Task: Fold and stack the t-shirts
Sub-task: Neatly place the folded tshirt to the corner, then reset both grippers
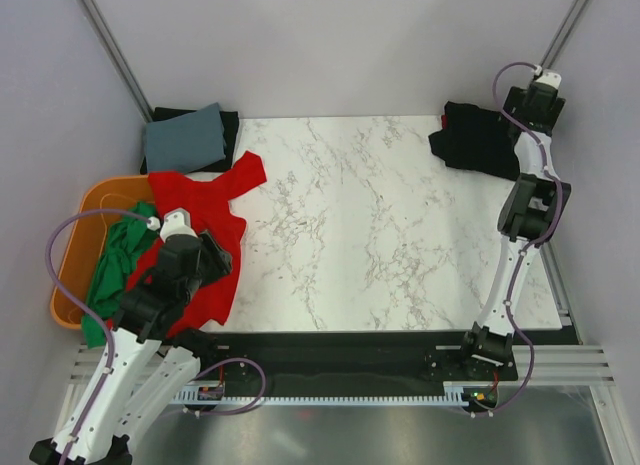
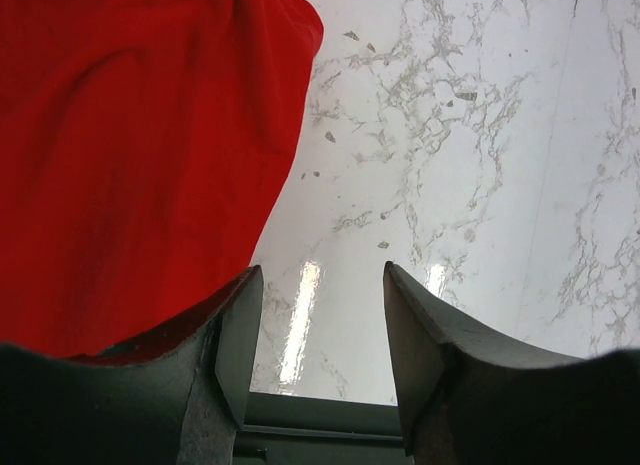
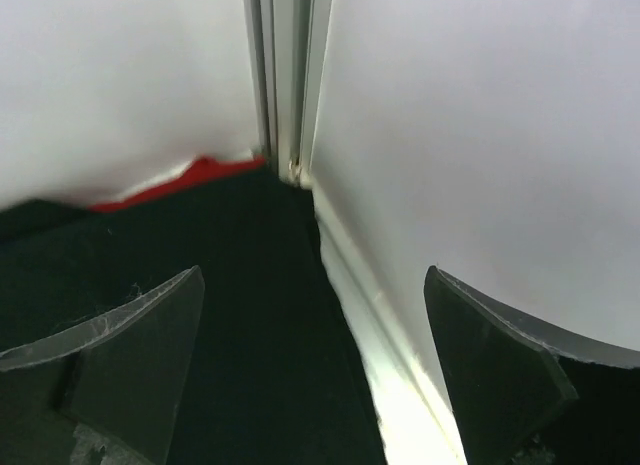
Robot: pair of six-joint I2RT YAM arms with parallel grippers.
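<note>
A red t-shirt (image 1: 205, 215) lies crumpled at the table's left, partly over the orange tub; it fills the upper left of the left wrist view (image 2: 130, 155). A green t-shirt (image 1: 118, 267) lies in the tub. A folded grey-blue t-shirt (image 1: 185, 137) rests on a black one (image 1: 230, 118) at the back left. Another black t-shirt (image 1: 476, 140) lies folded at the back right and shows in the right wrist view (image 3: 230, 315). My left gripper (image 1: 215, 253) (image 2: 322, 285) is open and empty above the red shirt's right edge. My right gripper (image 1: 527, 110) (image 3: 315, 285) is open and empty over the black shirt by the corner.
The orange tub (image 1: 70, 275) stands off the table's left edge. The white marble table top (image 1: 390, 225) spans the middle. Grey walls and metal corner posts (image 3: 285, 75) close in the back. A black rail (image 1: 340, 350) runs along the front edge.
</note>
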